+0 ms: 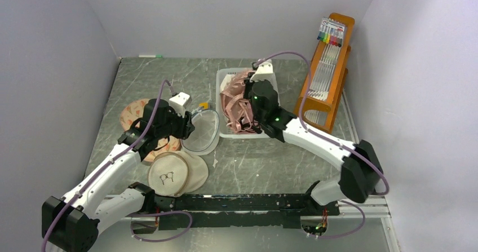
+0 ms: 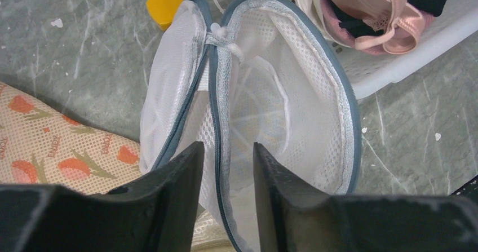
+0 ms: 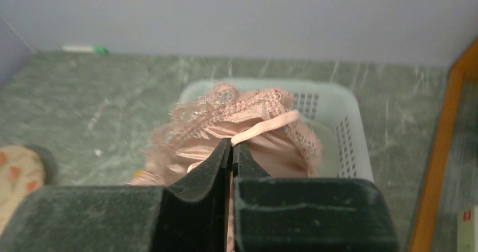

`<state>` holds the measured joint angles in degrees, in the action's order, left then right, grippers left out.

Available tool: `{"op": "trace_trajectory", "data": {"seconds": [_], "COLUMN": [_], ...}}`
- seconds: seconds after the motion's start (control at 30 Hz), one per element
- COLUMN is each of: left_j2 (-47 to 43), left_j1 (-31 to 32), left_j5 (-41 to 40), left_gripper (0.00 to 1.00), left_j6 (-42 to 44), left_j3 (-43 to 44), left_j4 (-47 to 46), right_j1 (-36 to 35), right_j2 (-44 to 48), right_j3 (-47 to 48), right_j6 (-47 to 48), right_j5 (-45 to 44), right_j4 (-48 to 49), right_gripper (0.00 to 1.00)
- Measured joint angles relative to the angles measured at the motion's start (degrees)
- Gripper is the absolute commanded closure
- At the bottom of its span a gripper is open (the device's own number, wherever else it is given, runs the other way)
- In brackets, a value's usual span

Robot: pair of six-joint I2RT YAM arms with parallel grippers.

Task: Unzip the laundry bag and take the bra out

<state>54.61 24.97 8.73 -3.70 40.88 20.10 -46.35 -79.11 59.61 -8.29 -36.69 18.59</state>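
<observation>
The laundry bag [image 1: 203, 132] lies unzipped on the table, its white mesh mouth gaping inside the grey-blue zipper band [image 2: 270, 94]. My left gripper [image 1: 190, 126] is at the bag's left edge. In the left wrist view its jaws [image 2: 228, 146] stand apart, with the zipper edge running loose between them. My right gripper [image 1: 249, 89] hangs over the white basket [image 1: 224, 74] and is shut on a thin pink strap [image 3: 232, 145]. The dusty-pink bra [image 3: 248, 122] hangs from that strap, bunched above the basket [image 3: 349, 128]. Its cups hang over the basket.
A cream pad with orange flowers [image 1: 132, 114] lies under my left arm. The beige pouch with a glasses print [image 1: 175, 173] is in front of it. A yellow block [image 2: 164, 4] sits behind the bag. An orange wooden rack [image 1: 327, 66] stands at the right wall.
</observation>
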Motion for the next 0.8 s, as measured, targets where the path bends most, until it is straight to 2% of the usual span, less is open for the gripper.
{"op": "trace_trajectory", "data": {"seconds": [0.13,0.17,0.23,0.33,0.5,0.57,0.67,0.8], "left_j2": [-0.02,-0.11,-0.55,-2.29,-6.34,-7.74,-9.38,-10.69], "left_j1": [0.02,0.02,0.02,0.02,0.04,0.07,0.07,0.04], "left_j5": [-0.04,-0.07,-0.20,-0.98,-3.87,-5.77,-10.49,-19.26], "left_gripper": [0.28,0.18,0.07,0.05,0.04,0.02,0.01,0.01], "left_j6": [-0.22,-0.26,-0.55,-0.81,-1.38,-1.86,-3.26,-7.45], "left_j3": [0.00,0.00,0.00,0.00,0.00,0.00,0.00,0.00], "left_j4": [0.20,0.28,0.35,0.37,0.28,0.28,0.28,0.55], "right_j1": [3.02,3.78,4.81,6.97,10.73,11.47,11.63,11.56], "right_j2": [-6.12,-7.45,-9.53,-11.47,-11.21,-10.12,-6.25,-0.92], "right_j3": [-0.20,-0.42,-0.92,-2.01,-4.87,-5.31,-6.73,-8.70], "right_j6": [-5.70,-7.39,-10.23,-13.90,-17.29,-17.59,-16.74,-14.91], "right_j5": [2.80,4.33,6.93,10.38,14.05,14.91,16.90,20.20], "right_j4": [-3.58,-4.07,-4.72,-5.66,-7.04,-7.34,-6.75,-4.57], "right_gripper": [0.95,0.94,0.91,0.80,0.42,0.32,0.25,0.23]}}
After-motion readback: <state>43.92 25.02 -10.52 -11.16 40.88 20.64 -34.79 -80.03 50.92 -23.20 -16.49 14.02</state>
